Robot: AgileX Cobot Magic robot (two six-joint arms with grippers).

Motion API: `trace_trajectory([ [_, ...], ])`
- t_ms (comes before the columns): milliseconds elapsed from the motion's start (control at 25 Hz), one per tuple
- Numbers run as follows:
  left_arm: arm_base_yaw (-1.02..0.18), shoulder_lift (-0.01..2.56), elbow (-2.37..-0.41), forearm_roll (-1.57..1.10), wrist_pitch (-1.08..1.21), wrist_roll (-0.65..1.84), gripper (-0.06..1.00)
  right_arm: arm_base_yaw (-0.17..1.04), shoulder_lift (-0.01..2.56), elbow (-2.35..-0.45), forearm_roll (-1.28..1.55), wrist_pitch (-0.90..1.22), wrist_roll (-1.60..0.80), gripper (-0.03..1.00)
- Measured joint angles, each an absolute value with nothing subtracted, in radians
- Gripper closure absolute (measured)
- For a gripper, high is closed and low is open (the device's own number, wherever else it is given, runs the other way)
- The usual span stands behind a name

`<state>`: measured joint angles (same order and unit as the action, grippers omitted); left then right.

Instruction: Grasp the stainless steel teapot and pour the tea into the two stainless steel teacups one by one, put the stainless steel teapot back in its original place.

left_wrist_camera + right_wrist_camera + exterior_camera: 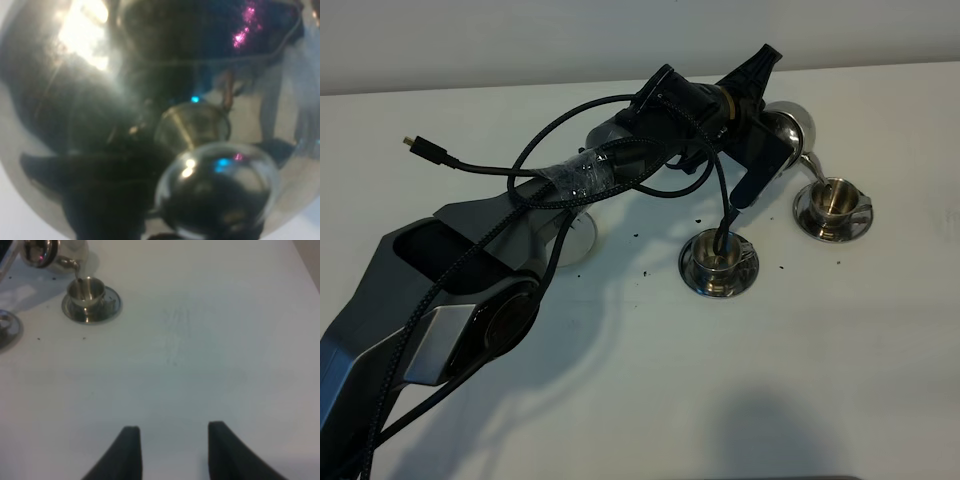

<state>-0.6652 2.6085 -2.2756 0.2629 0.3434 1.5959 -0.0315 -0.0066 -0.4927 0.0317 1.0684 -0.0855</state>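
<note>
The stainless steel teapot [792,124] hangs tilted at the back right, its spout [811,166] pointing down over the right teacup [834,198] on its saucer [857,226]. My left gripper [770,140] is shut on the teapot's handle side. The left wrist view is filled by the teapot's body [100,100] and lid knob [215,195]. The other teacup [718,258] stands on its saucer [692,275] in front of the arm. The original place, a flat saucer [582,238], lies partly under my left arm. My right gripper [172,450] is open over bare table, far from the teapot [42,252] and teacup [87,291].
Dark specks [650,270] are scattered on the white table between the saucers. A loose cable end [420,146] sticks out left of the arm. The left arm's links cross the table's left half. The edge of the second saucer [7,327] shows in the right wrist view.
</note>
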Motion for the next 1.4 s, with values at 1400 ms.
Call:
trace_trajectory([
  [1400,-0.680,2.609,-2.276,0.325,0.225,1.668,0.72,-0.031,-0.007,-0.493,0.032,1.068,-0.086,0.66],
])
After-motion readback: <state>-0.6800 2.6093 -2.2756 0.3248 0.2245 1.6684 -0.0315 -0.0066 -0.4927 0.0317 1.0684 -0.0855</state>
